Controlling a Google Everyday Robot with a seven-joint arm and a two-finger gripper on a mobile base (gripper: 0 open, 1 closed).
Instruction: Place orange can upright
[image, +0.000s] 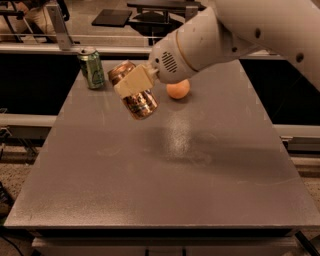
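The orange can (138, 101) is shiny copper-orange with dark markings. My gripper (133, 82) is shut on it around its middle, beige fingers on either side. The can hangs tilted above the grey table (170, 165), its lower end pointing down toward the front right. It is held over the far left part of the table, clear of the surface. My white arm reaches in from the upper right.
A green can (92, 67) stands upright at the far left of the table, just left of the held can. A plain orange ball (178, 89) lies behind the gripper to the right. A metal rail and dark gap run behind the table.
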